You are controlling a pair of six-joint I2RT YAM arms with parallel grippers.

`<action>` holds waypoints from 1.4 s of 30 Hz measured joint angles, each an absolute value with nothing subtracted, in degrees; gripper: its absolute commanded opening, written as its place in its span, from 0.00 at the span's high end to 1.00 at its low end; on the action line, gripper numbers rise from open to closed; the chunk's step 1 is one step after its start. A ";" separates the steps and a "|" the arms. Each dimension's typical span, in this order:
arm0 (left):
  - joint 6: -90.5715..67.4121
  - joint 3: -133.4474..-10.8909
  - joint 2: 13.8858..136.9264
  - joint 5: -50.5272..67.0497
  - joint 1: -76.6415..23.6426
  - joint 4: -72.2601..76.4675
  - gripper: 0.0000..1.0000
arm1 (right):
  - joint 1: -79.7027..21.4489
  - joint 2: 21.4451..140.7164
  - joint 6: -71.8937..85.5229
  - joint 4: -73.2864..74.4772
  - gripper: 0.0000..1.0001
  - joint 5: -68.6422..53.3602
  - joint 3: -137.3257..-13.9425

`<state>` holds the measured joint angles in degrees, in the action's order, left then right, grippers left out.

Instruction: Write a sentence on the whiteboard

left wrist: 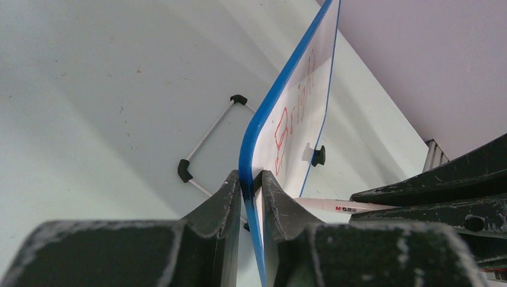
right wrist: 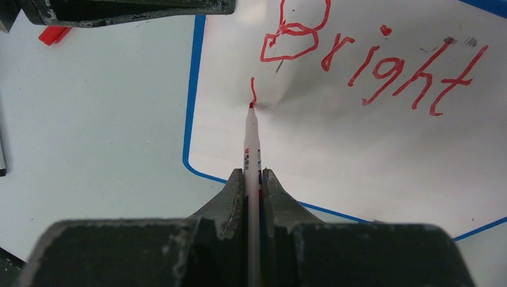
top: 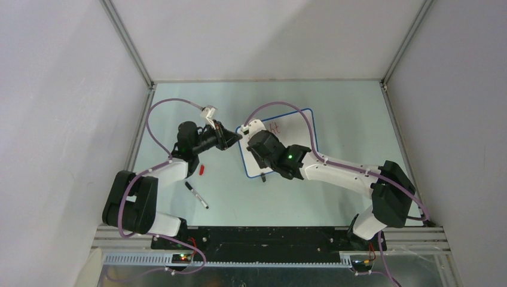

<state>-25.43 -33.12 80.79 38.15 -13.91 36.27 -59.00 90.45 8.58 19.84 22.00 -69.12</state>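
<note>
Whiteboard (top: 296, 134) sits on the table (top: 347, 107) at mid-frame in the top view, a bit right of centre, skewed vs the table edges. The sentence (right wrist: 370, 66) reads only "Bright", in red, across the upper part of the right wrist view, w/ a short red stroke (right wrist: 253, 89) just below the B.

Left gripper (left wrist: 251, 179) pinches the board's blue rim at a rounded corner, one finger on each face. In the top view that's the board's left edge. A small black clip (left wrist: 318, 155) sits on the far rim in the left wrist view.

Right gripper (right wrist: 253, 176) is pressed together on a red marker (right wrist: 252, 137), which points toward the top of the frame. Its tip touches the board at the lower end of the short stroke.

A red cap (top: 202, 170) lies on the table left of the board, below the left arm. A second pen (top: 197, 195) lies lower left of the cap, apart from it.
</note>
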 measured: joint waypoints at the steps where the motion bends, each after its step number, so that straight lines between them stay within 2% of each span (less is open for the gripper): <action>1: -25.43 -33.12 80.77 38.15 -13.91 36.25 0.80 | -59.02 90.45 8.62 19.90 1.00 22.00 -69.12; 42: -25.43 -33.12 80.58 38.13 -13.93 35.92 0.80 | -58.06 91.61 8.47 19.86 1.00 21.10 -72.27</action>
